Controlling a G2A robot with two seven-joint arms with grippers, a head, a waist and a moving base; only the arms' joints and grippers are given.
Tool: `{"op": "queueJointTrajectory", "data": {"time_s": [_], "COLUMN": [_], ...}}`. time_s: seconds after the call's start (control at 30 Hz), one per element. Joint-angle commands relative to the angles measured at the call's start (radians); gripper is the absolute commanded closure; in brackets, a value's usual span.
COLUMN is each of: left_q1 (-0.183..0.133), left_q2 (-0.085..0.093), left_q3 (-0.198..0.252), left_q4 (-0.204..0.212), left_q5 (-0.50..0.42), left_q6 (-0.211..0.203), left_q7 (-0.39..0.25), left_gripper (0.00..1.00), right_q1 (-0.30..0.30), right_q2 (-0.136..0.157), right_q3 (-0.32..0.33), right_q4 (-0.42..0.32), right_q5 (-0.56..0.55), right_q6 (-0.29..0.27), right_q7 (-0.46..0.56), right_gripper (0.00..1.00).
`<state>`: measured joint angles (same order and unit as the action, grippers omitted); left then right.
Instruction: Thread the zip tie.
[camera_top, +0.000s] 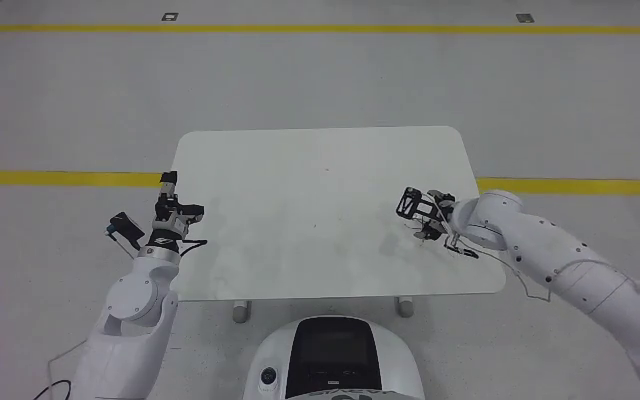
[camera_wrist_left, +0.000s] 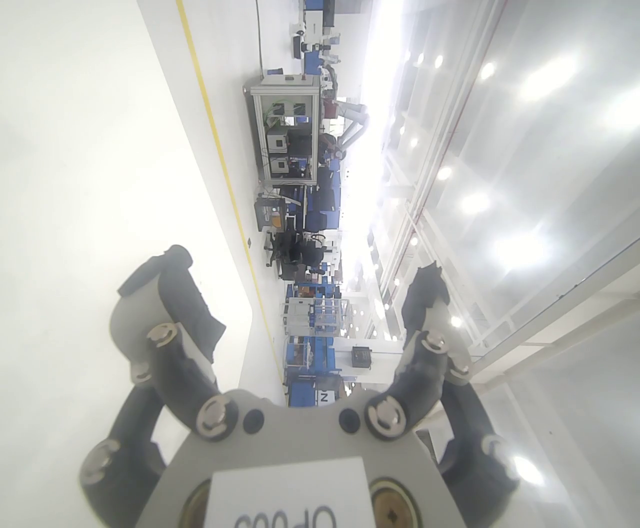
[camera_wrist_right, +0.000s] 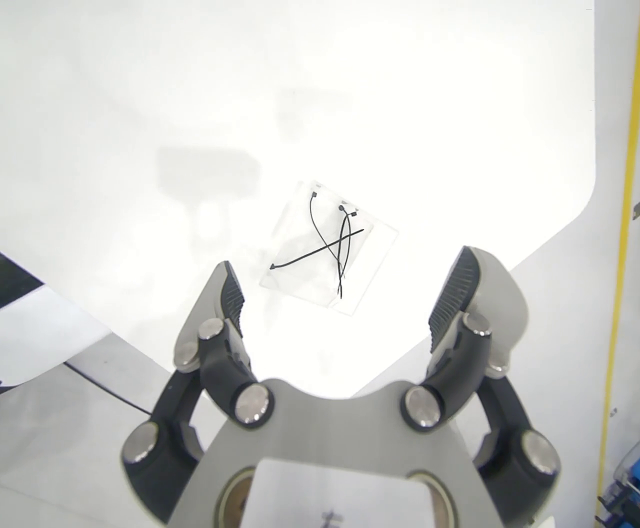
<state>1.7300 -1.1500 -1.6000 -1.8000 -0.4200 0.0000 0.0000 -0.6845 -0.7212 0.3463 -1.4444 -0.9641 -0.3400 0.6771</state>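
At the worktop's (camera_top: 320, 230) right edge, top view: right gripper (camera_top: 412, 203) over the surface, aimed inward; left gripper (camera_top: 172, 195) at the left edge.

Left wrist view: left gripper (camera_wrist_left: 300, 265) spread wide, empty, facing the room.

Right wrist view: right gripper (camera_wrist_right: 347, 265) spread wide, empty. Black zip ties (camera_wrist_right: 327, 245) lie crossed on a clear sheet (camera_wrist_right: 372, 260) on the worktop, just ahead of its jaws. One tie lies across the opening; the others run toward it. Right arm judged nearer.

left hand (camera_wrist_left: 300, 282) open, white table (camera_wrist_left: 100, 175)
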Motion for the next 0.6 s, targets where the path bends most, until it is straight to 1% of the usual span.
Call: {"op": "queueJointTrajectory", "data": {"time_s": [0.0, 0.03, 0.13, 0.17, 0.57], "left_q1": [0.0, 0.0, 0.0, 0.0, 0.0], "left_q2": [0.0, 0.0, 0.0, 0.0, 0.0], "left_q3": [0.0, 0.0, 0.0, 0.0, 0.0], "left_q4": [0.0, 0.0, 0.0, 0.0, 0.0], "left_q5": [0.0, 0.0, 0.0, 0.0, 0.0], "left_q6": [0.0, 0.0, 0.0, 0.0, 0.0], "left_q7": [0.0, 0.0, 0.0, 0.0, 0.0], "left_gripper": [0.0, 0.0, 0.0, 0.0, 0.0], "right_q1": [0.05, 0.077, 0.135, 0.14, 0.137], "right_q2": [0.003, 0.004, 0.002, 0.0, -0.001], "right_q3": [-0.065, -0.103, -0.176, -0.176, -0.176], "right_q4": [0.008, 0.015, 0.037, 0.057, 0.053], "right_q5": [0.021, 0.039, 0.073, 0.09, 0.089], "right_q6": [0.0, 0.0, 0.0, 0.0, 0.0], "right_q7": [-0.015, -0.028, -0.049, -0.034, -0.04], "right_gripper": [0.0, 0.0, 0.0, 0.0, 0.0]}}
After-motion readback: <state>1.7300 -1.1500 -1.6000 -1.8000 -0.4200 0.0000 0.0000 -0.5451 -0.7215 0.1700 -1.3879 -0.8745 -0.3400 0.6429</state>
